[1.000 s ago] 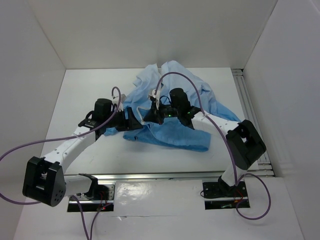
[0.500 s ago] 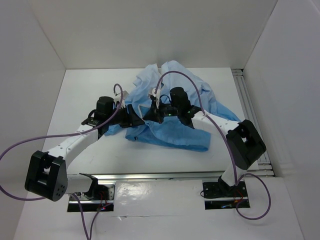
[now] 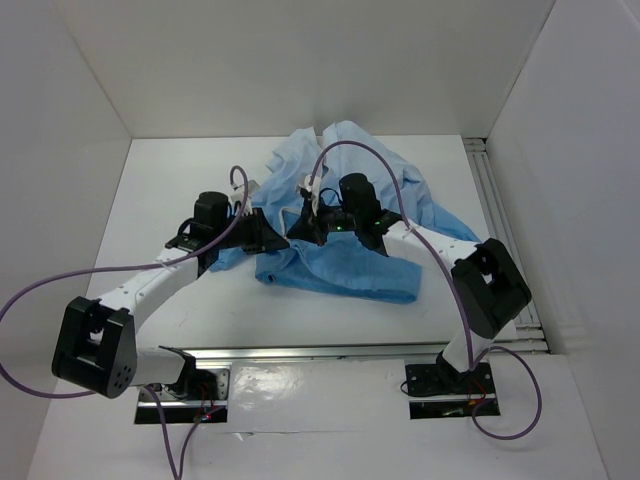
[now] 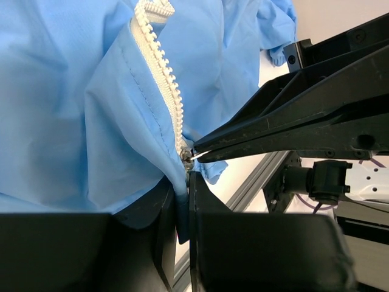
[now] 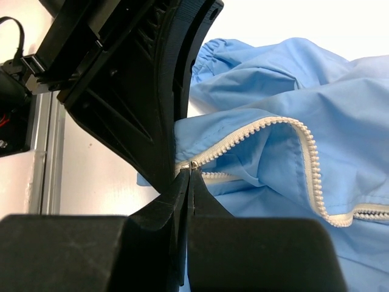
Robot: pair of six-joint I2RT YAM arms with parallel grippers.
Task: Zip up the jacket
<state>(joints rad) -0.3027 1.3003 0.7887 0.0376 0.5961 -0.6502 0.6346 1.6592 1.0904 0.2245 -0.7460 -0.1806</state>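
Note:
The light-blue jacket (image 3: 352, 272) lies crumpled at mid-table, its whitish zipper strip (image 4: 163, 78) running down to a small metal slider (image 4: 188, 156). My left gripper (image 3: 272, 240) is shut on the jacket's (image 4: 61, 97) fabric edge just below that slider, with cloth pinched between the jaws (image 4: 182, 185). My right gripper (image 3: 301, 232) meets it tip to tip. In the right wrist view the right gripper (image 5: 190, 171) is shut on the zipper pull (image 5: 193, 163), and the open zipper (image 5: 249, 132) curves away over the jacket (image 5: 292, 73). The left gripper's black fingers (image 5: 146, 91) fill the upper left.
White walls enclose the table on three sides. A metal rail (image 3: 492, 200) runs along the right edge and another (image 3: 330, 352) along the front by the arm bases. Purple cables (image 3: 360, 147) loop above both arms.
My left gripper has moved right to the right gripper's tips and closed on the jacket's edge below the slider. The right arm has held still, shut throughout.

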